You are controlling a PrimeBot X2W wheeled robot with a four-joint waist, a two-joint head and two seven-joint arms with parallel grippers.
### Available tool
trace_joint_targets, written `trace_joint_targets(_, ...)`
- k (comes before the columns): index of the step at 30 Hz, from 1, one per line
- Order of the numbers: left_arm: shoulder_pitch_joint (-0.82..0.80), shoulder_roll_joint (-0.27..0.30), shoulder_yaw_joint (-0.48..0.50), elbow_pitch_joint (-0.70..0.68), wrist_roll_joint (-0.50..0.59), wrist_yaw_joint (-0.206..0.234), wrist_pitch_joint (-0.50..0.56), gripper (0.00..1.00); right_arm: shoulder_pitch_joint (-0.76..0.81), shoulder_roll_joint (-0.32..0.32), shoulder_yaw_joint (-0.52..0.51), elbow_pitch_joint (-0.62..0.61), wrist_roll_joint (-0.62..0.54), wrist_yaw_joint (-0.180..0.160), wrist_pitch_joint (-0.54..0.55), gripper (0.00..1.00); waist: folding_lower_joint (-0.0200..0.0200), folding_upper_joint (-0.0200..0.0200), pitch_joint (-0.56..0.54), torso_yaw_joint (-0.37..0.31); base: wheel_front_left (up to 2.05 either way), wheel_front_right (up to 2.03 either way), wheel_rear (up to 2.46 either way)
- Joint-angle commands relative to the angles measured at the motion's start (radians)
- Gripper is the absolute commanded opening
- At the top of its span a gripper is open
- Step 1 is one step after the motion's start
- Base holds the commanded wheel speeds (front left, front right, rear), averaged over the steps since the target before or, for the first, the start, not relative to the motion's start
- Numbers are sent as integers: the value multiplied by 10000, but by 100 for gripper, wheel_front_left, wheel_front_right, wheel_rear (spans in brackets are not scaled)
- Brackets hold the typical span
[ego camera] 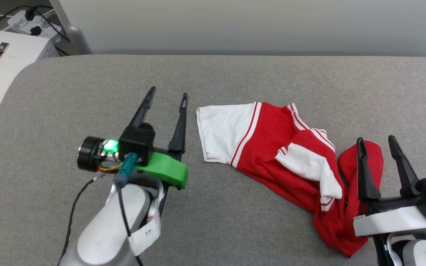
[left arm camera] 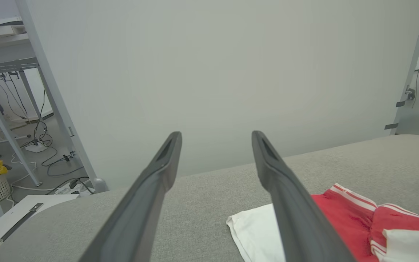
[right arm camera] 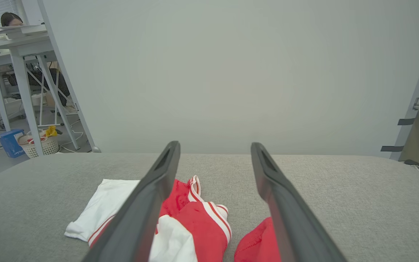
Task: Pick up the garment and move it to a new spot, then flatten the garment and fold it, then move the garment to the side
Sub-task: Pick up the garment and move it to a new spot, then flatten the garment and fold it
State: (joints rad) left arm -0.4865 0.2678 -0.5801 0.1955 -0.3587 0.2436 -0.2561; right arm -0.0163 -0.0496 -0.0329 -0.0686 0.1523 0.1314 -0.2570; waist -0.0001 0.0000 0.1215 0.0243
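Our crumpled red jersey shirt with white sleeves (ego camera: 268, 147) lies bunched on the grey fabric-covered table (ego camera: 235, 74), right of centre. Our left gripper (ego camera: 168, 92) and right gripper (ego camera: 375, 139) both stand wide, empty. We risk pinching several layers together, tangling it worse. We cannot tell front from back among the folds; our right gripper covers one end.

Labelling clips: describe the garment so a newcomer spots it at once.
On the grey table, look right of centre. The garment lies crumpled, its near end beside the right gripper. Red cloth, white short sleeves, striped trim; the gripper beside it is dark and rigid.
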Motion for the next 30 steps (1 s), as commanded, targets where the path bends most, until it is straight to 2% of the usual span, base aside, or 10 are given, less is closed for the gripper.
trace_joint_targets(1,568,108,372,-140,96,83,-55,100,183,-7,38,10,-42,-7,-47,100,1,0,-131,53,0,0,0)
trace_joint_targets(7,2408,100,2023,-657,394,11,-56,100,347,-7,98,44,-29,-7,-47,100,1,0,-349,115,0,0,0)
trace_joint_targets(13,3675,-364,3081,-967,751,-508,-56,100,576,-7,239,206,47,-7,-47,100,1,0,-547,180,0,0,0)
trace_joint_targets(22,4666,-1185,4064,-1108,1468,-1352,-56,100,910,-7,474,531,2,-7,-47,100,1,0,-823,252,0,0,0)
trace_joint_targets(30,5040,-1631,4583,-947,1955,-1891,-57,100,1218,-82,534,717,-4,-7,-47,100,1,0,-977,347,0,0,0)
